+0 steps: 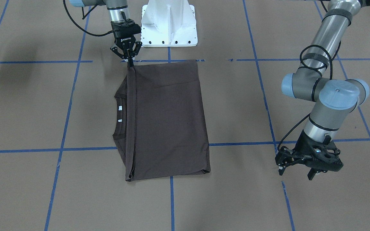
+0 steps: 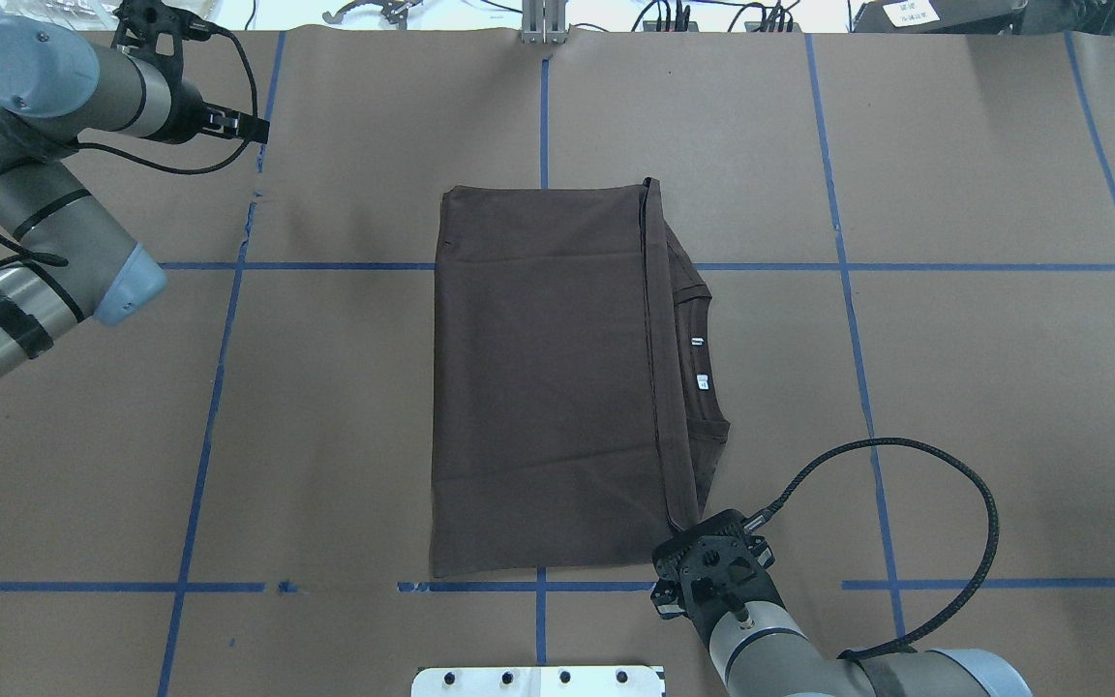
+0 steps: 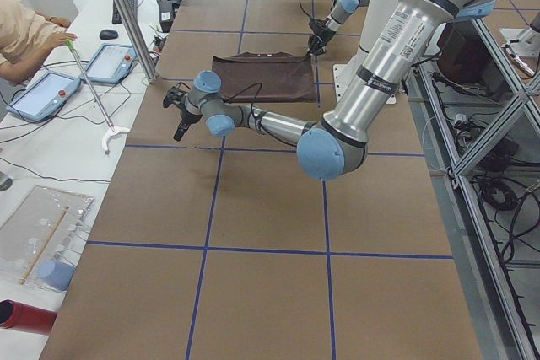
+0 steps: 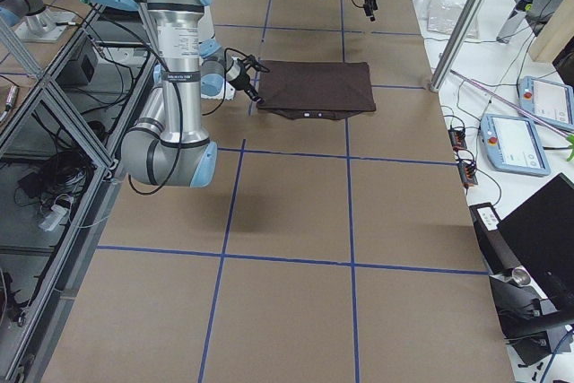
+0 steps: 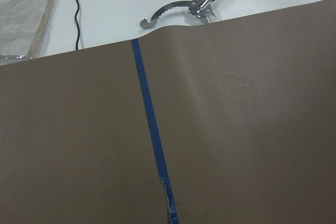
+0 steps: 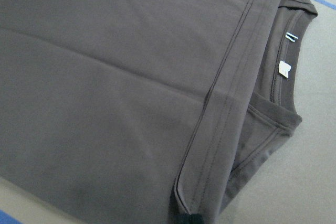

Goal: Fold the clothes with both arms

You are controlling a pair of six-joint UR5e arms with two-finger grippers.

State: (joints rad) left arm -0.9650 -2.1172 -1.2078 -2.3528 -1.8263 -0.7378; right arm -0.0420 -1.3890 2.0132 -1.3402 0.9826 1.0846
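the brown table [image 1: 27,192], crossed by blue tape lines [image 1: 75,149], fills the front-facing view. a dark brown-grey t-shirt [image 1: 169,118] lies flat in the middle of the frame, folded into a tall rectangle, with only its ribbed neck [image 1: 119,136] poking out at centre left. the left arm [image 1: 326,41] comes down the right edge, well apart from the cloth. the right arm [image 1: 117,12] drops in at upper left beside the white pedestal [image 1: 169,22]. the left claw [image 1: 296,172] hangs at lower right, fingers spread, nothing in them. the right claw [image 1: 129,59] is pinched tight on the shirt's upper left corner. two small white tags [image 1: 119,107] show inside the neck.
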